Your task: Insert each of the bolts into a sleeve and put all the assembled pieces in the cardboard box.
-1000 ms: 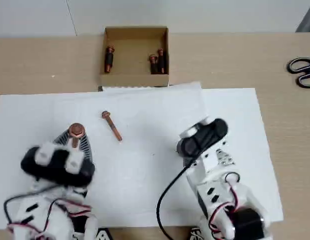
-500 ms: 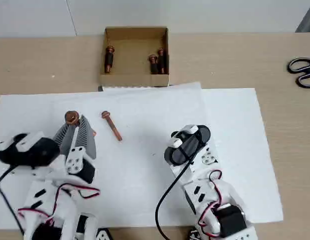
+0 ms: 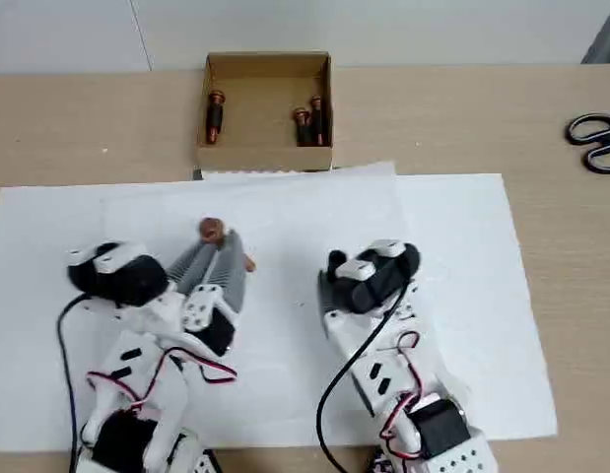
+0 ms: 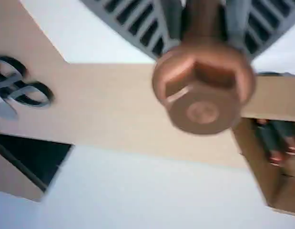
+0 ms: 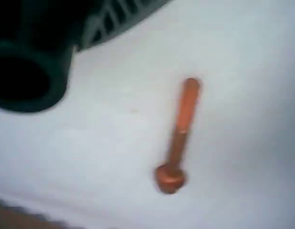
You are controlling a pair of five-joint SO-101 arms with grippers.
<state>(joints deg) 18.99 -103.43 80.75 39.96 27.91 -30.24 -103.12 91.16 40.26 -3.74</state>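
Note:
My left gripper point(image 3: 214, 248) is shut on a copper bolt point(image 3: 211, 231) and holds it above the white paper point(image 3: 452, 236), head toward the cardboard box point(image 3: 268, 158). The left wrist view has this bolt's hex head point(image 4: 204, 90) close up between grey fingers point(image 4: 133, 21). My right gripper point(image 3: 334, 274) is at mid-paper, shut on a black sleeve point(image 5: 23, 81) whose open end shows. A loose bolt point(image 5: 178, 138) lies flat on the paper between the arms; the left gripper hides it in the high view. Three assembled pieces point(image 3: 309, 123) lie in the box.
Scissors point(image 3: 595, 141) lie on the wooden table at the far right edge. The box point(image 4: 276, 157) stands just beyond the paper's far edge. Bare paper stretches to the right of the right arm.
The left arm swung right and forward with its bolt, and now covers the loose bolt. The right arm drew left toward the paper's middle.

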